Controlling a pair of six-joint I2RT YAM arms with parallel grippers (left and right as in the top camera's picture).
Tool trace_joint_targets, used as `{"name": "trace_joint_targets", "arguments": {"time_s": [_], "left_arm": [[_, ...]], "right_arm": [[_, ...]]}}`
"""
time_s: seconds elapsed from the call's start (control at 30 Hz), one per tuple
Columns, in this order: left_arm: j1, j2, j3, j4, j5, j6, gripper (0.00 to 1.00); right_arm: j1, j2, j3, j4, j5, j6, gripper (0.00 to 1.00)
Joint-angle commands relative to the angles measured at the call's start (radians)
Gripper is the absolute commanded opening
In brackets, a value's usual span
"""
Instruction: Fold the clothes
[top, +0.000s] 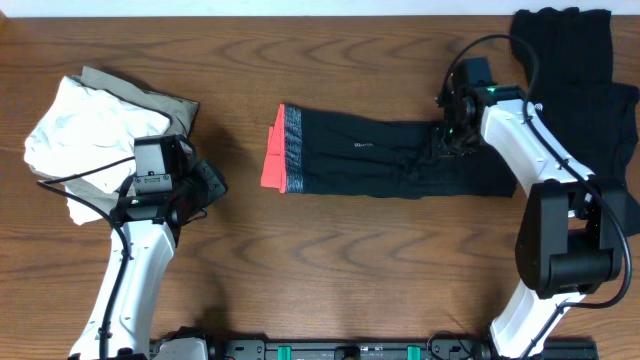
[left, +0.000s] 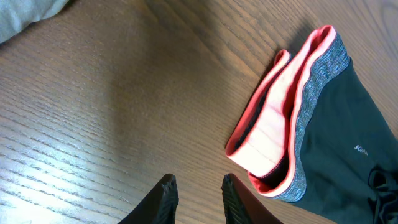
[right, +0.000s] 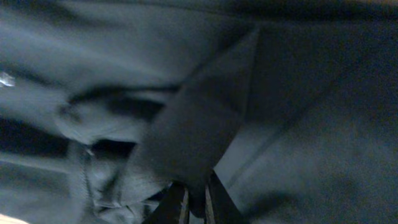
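Now the right gripper (top: 447, 137) has a pinch on the leggings (top: 370, 162), centre right of the overhead view

And the wrist view confirms it: the jaws are almost together on a raised fold of dark fabric, with the leggings stretched flat across the middle of the table (top: 350, 270) and the grey-and-coral waistband (top: 283, 150) pointing to the left. Over at centre left, the left gripper (top: 212, 183) sits above bare wood just short of that waistband, its jaws a narrow gap apart with nothing between them. A pale heap of cloth (top: 90, 130) lies at the far left, and more black garments (top: 570, 60) are spread in the upper right corner, behind the right arm
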Motion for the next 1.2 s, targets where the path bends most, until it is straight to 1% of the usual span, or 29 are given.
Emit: {"name": "trace_joint_targets", "arguments": {"time_s": [0.0, 0.03, 0.07, 0.1, 0.13, 0.17, 0.27, 0.37, 0.5, 0.57, 0.63, 0.67, 0.7, 0.73, 0.8, 0.93, 1.1, 1.17], "left_arm": [[-0.001, -0.003, 0.012, -0.005, 0.013, 0.018, 0.27], [-0.001, -0.003, 0.012, -0.006, 0.013, 0.018, 0.27], [-0.001, -0.003, 0.012, -0.006, 0.013, 0.018, 0.28], [-0.001, -0.003, 0.012, -0.006, 0.013, 0.018, 0.28], [-0.001, -0.003, 0.012, -0.006, 0.013, 0.018, 0.28], [-0.001, -0.003, 0.012, -0.008, 0.013, 0.018, 0.28], [-0.001, -0.003, 0.012, -0.013, 0.013, 0.018, 0.28], [-0.001, -0.003, 0.012, -0.014, 0.013, 0.018, 0.28], [-0.001, -0.003, 0.012, -0.021, 0.013, 0.018, 0.29], [-0.002, -0.003, 0.012, -0.025, 0.029, 0.032, 0.38], [-0.004, -0.003, 0.012, -0.012, 0.093, 0.096, 0.41], [-0.008, -0.003, 0.012, -0.003, 0.123, 0.132, 0.47], [-0.015, -0.002, 0.012, 0.006, 0.143, 0.167, 0.55], [-0.025, -0.002, 0.012, 0.01, 0.149, 0.2, 0.6], [-0.047, 0.006, 0.012, 0.016, 0.148, 0.238, 0.64], [-0.092, 0.064, 0.012, 0.085, 0.148, 0.242, 0.74], [-0.146, 0.185, 0.012, 0.231, 0.214, 0.28, 0.83], [-0.149, 0.235, 0.013, 0.291, 0.215, 0.278, 0.83]], "right_arm": [[-0.014, -0.036, 0.027, 0.055, -0.145, -0.014, 0.09], [-0.014, -0.036, 0.027, 0.08, -0.163, -0.014, 0.11], [-0.013, -0.036, 0.027, 0.111, -0.184, -0.014, 0.16], [-0.011, -0.036, 0.027, 0.138, -0.202, -0.014, 0.25], [-0.009, -0.036, 0.027, 0.164, -0.221, -0.014, 0.36], [-0.006, -0.036, 0.027, 0.18, -0.235, -0.014, 0.45], [-0.002, -0.036, 0.027, 0.205, -0.282, -0.014, 0.56], [-0.002, -0.036, 0.027, 0.192, -0.29, -0.026, 0.56], [-0.028, -0.037, 0.027, 0.144, -0.25, -0.044, 0.51], [-0.052, -0.04, 0.03, 0.112, -0.233, -0.044, 0.48], [-0.082, -0.051, 0.032, 0.079, -0.214, -0.044, 0.46], [-0.101, -0.06, 0.032, 0.062, -0.201, -0.044, 0.46], [-0.117, -0.072, 0.032, 0.048, -0.19, -0.044, 0.45], [-0.137, -0.088, 0.032, 0.034, -0.176, -0.044, 0.46], [-0.171, -0.124, 0.032, 0.014, -0.149, -0.044, 0.46], [-0.222, -0.21, 0.032, -0.027, -0.14, -0.045, 0.49], [-0.235, -0.285, 0.032, -0.094, -0.138, -0.086, 0.5], [-0.235, -0.296, 0.032, -0.12, -0.128, -0.086, 0.5]]}}
